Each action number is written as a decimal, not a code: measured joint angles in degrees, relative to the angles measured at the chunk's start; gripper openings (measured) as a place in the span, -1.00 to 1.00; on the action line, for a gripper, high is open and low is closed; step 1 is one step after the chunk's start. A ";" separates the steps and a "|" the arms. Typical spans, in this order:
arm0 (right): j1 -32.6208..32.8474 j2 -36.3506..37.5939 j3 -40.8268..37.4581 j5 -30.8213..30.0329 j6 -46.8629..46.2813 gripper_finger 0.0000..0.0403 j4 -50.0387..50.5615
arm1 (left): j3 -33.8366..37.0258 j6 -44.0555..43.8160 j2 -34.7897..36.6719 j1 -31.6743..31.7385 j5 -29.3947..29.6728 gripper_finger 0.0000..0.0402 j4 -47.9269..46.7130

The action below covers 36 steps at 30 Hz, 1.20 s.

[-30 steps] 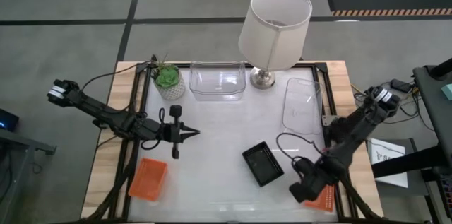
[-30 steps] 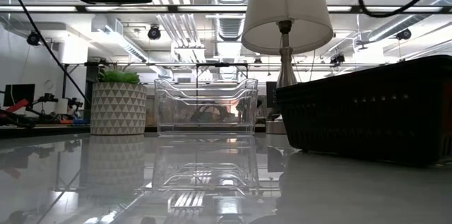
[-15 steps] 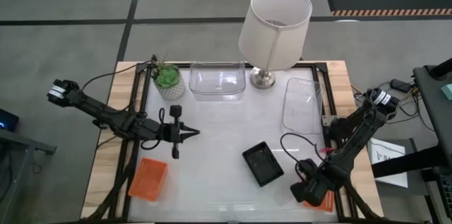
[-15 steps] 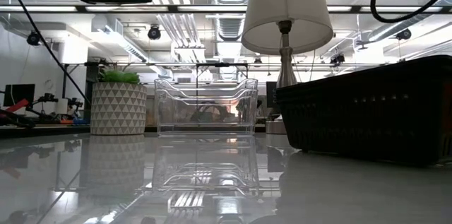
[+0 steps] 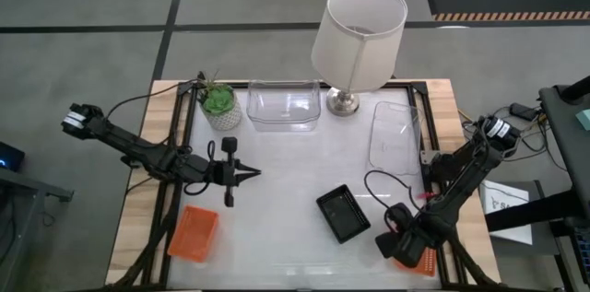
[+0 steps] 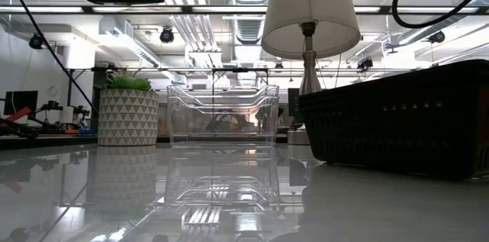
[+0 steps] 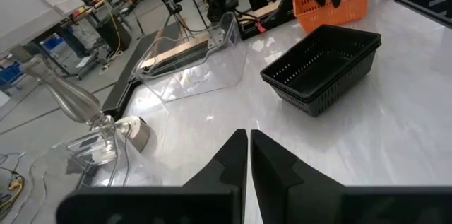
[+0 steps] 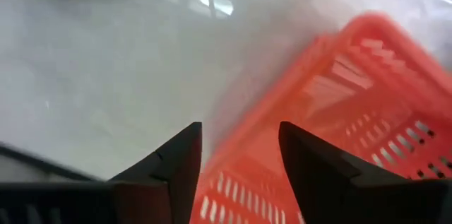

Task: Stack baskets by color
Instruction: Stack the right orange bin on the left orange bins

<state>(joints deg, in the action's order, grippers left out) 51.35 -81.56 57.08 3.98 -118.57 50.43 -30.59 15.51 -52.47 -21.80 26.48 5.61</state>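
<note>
An orange basket [image 5: 425, 262] sits at the table's near right corner. My right gripper [image 5: 395, 247] hangs over its left end, pointing steeply down and open, and one end wall of the basket [image 8: 244, 181] lies in the gap between the fingers [image 8: 180, 160]. Another orange basket [image 5: 194, 233] rests near the near left corner, and a black basket [image 5: 343, 213] lies in the middle right. Two clear baskets stand at the far middle [image 5: 284, 106] and along the right side [image 5: 395, 135]. Above the table's left middle my left gripper [image 5: 247, 174] waits, shut and holding nothing. My right gripper comes at the orange basket's end wall [image 8: 244, 181] from above, one finger on each side of it. The view is blurred, so I cannot tell whether either finger touches the wall. The basket rests flat on the table.
A white lamp [image 5: 358, 25] stands at the far edge between the clear baskets. A potted green plant [image 5: 219, 105] is at the far left. The table's right frame rail [image 5: 426, 158] runs close beside my right arm. Bare tabletop [image 5: 286, 181] spans the middle.
My right gripper has sunk a little toward the orange basket at the near right corner and has turned slightly about its wrist. The baskets have kept their places.
</note>
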 joint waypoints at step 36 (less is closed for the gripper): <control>0.02 0.83 21.24 -4.84 18.11 -0.95 26.29 | -0.10 -0.24 -1.28 -0.30 -10.70 -0.99 12.72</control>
<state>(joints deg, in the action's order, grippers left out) 51.37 -80.73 78.32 -0.87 -100.46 76.72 -30.69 15.27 -53.74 -22.10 15.78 18.32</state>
